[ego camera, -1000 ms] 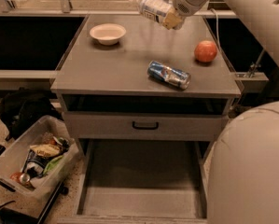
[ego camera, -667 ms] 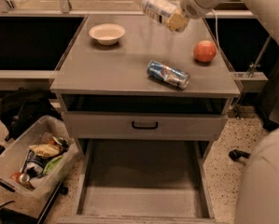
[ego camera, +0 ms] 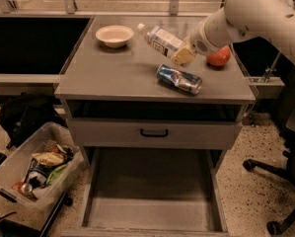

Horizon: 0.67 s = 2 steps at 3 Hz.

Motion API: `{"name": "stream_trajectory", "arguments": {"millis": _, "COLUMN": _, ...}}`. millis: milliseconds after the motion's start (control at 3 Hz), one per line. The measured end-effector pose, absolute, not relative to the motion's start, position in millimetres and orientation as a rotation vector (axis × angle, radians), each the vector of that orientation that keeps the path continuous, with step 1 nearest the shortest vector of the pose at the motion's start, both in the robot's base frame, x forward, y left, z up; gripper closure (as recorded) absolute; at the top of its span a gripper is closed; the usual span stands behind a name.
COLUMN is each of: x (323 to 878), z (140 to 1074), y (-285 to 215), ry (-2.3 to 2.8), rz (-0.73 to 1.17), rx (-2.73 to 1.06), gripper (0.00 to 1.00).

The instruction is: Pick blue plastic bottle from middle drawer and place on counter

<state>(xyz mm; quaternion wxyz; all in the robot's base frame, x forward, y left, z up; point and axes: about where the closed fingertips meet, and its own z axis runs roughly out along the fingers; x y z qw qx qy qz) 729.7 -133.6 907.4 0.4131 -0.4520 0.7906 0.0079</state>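
The blue plastic bottle (ego camera: 158,39) is clear with a pale label and a white cap. It is tilted, cap up to the left, held above the counter (ego camera: 122,70). My gripper (ego camera: 183,55) is shut on the bottle's lower end, over the counter's middle right. The white arm reaches in from the upper right. The middle drawer (ego camera: 152,196) stands pulled out at the bottom, its grey floor bare.
A shiny blue drink can (ego camera: 179,79) lies on the counter just below the gripper. A white bowl (ego camera: 114,35) sits at the back left, an orange-red fruit (ego camera: 218,57) at the right. A closed drawer front with a black handle (ego camera: 154,132) is above the open drawer. A bin of trash (ego camera: 36,174) stands on the floor at left.
The gripper with the bottle has come down and slightly toward the counter's middle, now lower over the surface near the can. The arm has shifted out of the right foreground.
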Motion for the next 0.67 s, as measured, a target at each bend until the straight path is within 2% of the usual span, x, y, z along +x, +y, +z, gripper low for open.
{"name": "stream_trajectory", "arguments": {"millis": 333, "x": 729.7, "z": 907.5, "y": -133.5, "ry": 1.988, "rz": 0.02, "rx": -1.137, "gripper": 1.0}}
{"name": "stream_trajectory", "arguments": {"millis": 667, "x": 729.7, "z": 907.5, "y": -133.5, "ry": 1.988, "rz": 0.02, "rx": -1.137, "gripper": 0.81}}
